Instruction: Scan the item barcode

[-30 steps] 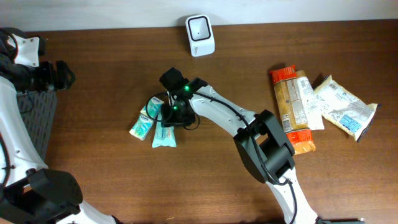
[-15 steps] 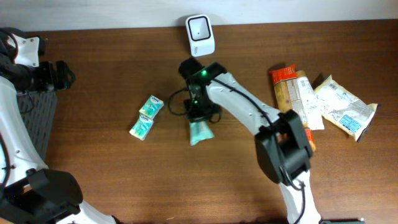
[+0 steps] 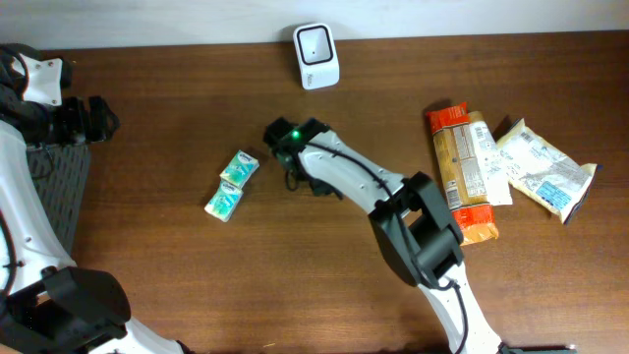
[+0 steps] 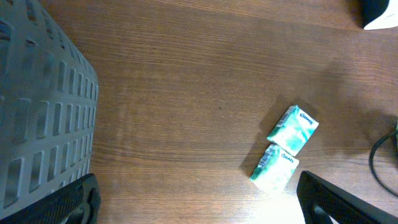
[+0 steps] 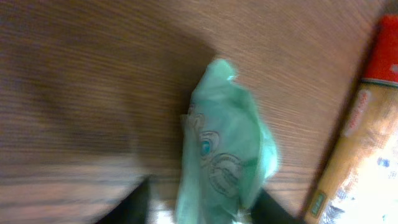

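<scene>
At the far left edge of the wooden table (image 3: 197,285) stands a grey slotted basket (image 4: 43,112), and the left gripper (image 4: 198,186) hangs near it with its jaws spread wide and nothing between them. To the right, well apart from the basket, two small teal tissue packs (image 3: 231,185) lie flat on the wood, touching end to end in a slanted line. Further right, at the back edge of the table, stands the white scanner (image 3: 316,42), its dark window facing up toward the overhead camera. In front of the scanner, near the middle of the table, the right gripper (image 5: 202,190) points down with a green light glowing on its body. It hides the item from above. The wrist view, which is blurred, shows a crumpled teal pack (image 5: 224,143) lying between its fingers. The jaws hold the pack and move it along. Whether the pack rests on the wood, I cannot tell. A dark cable (image 3: 295,182) loops beside this gripper. At the right end lie a long orange-ended package (image 3: 472,224), a cream package (image 3: 488,162) partly over it, and a white pouch (image 3: 545,169) just beside them.
</scene>
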Controlling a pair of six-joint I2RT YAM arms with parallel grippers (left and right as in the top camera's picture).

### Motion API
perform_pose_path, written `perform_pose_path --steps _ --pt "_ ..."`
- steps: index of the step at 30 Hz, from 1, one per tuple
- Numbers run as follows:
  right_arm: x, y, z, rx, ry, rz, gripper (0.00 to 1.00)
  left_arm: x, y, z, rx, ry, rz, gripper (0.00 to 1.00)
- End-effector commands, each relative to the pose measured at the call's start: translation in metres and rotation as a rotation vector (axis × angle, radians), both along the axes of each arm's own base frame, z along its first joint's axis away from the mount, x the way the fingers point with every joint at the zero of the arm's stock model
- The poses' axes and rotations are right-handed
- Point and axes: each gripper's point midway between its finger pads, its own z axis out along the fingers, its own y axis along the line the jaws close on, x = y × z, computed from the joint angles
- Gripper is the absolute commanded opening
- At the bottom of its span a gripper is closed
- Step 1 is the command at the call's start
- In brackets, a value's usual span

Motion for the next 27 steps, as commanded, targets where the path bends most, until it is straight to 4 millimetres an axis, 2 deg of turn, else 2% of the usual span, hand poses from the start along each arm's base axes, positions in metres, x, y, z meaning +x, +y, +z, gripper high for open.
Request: perform_pose_path --steps 1,3,6,7,9,10,11,13,15,16,17,19,21,23,27 --pt "-0.019 0.030 -0.010 0.045 0.047 0.049 0.77 0.000 0.001 -0.003 -0.009 0.008 0.010 0.99" --pt "-0.028 0.040 -0.006 0.044 0.060 0.075 0.79 0.000 0.001 -0.003 -0.009 0.008 0.010 0.99" --pt "-0.044 0.065 -0.002 0.115 0.109 0.103 0.78 0.000 0.001 -0.003 -0.009 0.008 0.010 0.99" --pt "-0.046 0.072 0.003 0.139 0.120 0.107 0.72 0.000 0.001 -0.003 -0.009 0.008 0.010 0.99" --pt "-0.046 0.077 0.014 0.162 0.125 0.106 0.68 0.000 0.001 -0.003 -0.009 0.008 0.010 0.99" --pt "-0.043 0.080 0.026 0.177 0.119 0.105 0.67 0.000 0.001 -0.003 -0.009 0.008 0.010 0.99" --pt "-0.037 0.085 0.050 0.205 0.093 0.104 0.62 0.000 0.001 -0.003 -0.009 0.008 0.010 0.99" --pt "-0.029 0.087 0.076 0.259 0.065 0.093 0.60 0.000 0.001 -0.003 -0.009 0.008 0.010 0.99" --pt "-0.015 0.083 0.102 0.340 0.043 0.057 0.53 0.000 0.001 -0.003 -0.009 0.008 0.010 0.99" --pt "-0.005 0.075 0.109 0.386 0.048 0.018 0.45 0.000 0.001 -0.003 -0.009 0.008 0.010 0.99" --pt "0.000 0.068 0.108 0.411 0.064 -0.010 0.39 0.000 0.001 -0.003 -0.009 0.008 0.010 0.99" --pt "0.006 0.046 0.101 0.473 0.132 -0.095 0.17 0.000 0.001 -0.003 -0.009 0.008 0.010 0.99" --pt "0.009 0.027 0.091 0.499 0.185 -0.163 0.04 0.000 0.001 -0.003 -0.009 0.008 0.010 0.99" --pt "0.007 0.006 0.075 0.509 0.251 -0.236 0.04 0.000 0.001 -0.003 -0.009 0.008 0.010 0.99" --pt "-0.011 -0.005 0.044 0.491 0.363 -0.247 0.04 0.000 0.001 -0.003 -0.009 0.008 0.010 0.99"
